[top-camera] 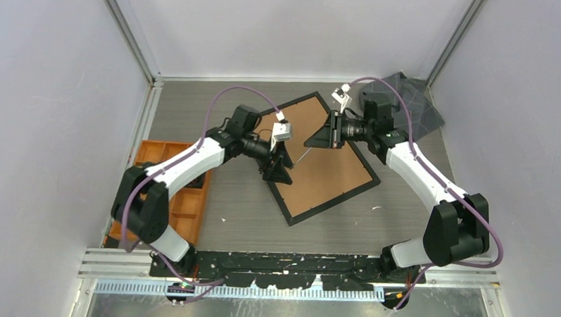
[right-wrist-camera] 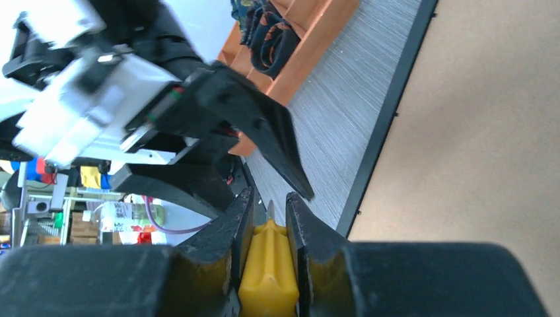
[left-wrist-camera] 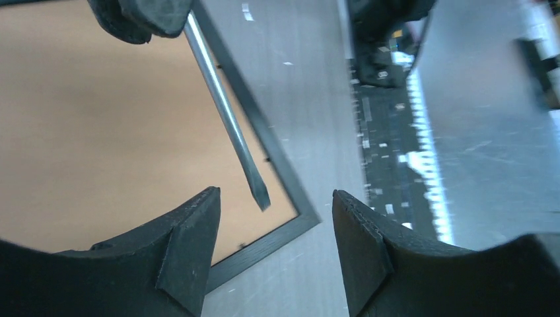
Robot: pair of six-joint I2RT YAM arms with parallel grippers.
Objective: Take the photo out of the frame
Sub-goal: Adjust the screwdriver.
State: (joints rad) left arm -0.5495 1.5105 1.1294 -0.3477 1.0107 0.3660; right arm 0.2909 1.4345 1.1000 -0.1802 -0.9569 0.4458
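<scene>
The frame (top-camera: 333, 176) lies face down on the table at an angle, brown board back up inside a thin black border (left-wrist-camera: 264, 135). The photo is hidden under the board. My right gripper (top-camera: 318, 139) hovers over the frame's far part, shut on the yellow handle (right-wrist-camera: 267, 271) of a screwdriver. The screwdriver's steel shaft (left-wrist-camera: 228, 115) slants down toward the board, with its flat tip high above the board near the frame's left side. My left gripper (left-wrist-camera: 275, 193) stands open high above that side, its fingers either side of the tip and not touching it.
An orange compartment tray (top-camera: 181, 197) sits at the table's left edge, with a dark object (right-wrist-camera: 271, 33) in one compartment. A crumpled dark grey sheet (top-camera: 413, 100) lies at the back right corner. Grey walls enclose the table.
</scene>
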